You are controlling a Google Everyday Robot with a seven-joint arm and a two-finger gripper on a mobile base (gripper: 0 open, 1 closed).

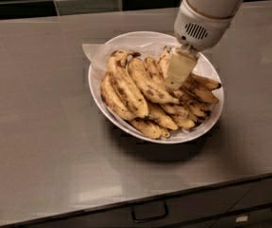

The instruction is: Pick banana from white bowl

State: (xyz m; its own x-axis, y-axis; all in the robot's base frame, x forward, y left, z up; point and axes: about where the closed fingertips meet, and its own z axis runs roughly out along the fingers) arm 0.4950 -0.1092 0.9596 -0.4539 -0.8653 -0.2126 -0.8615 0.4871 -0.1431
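One pincer [174, 83] hangs just over bananas [136, 87] in the white bowl [209, 124].

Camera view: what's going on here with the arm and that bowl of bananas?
The robot's one arm reaches in from the upper right, and its gripper is above the white bowl, right of centre over the heap of speckled bananas. Its tip hangs over a long banana lying diagonally across the pile, which looks like the one it is after. Nothing is lifted yet: every banana lies in the bowl, which rests on the grey countertop.
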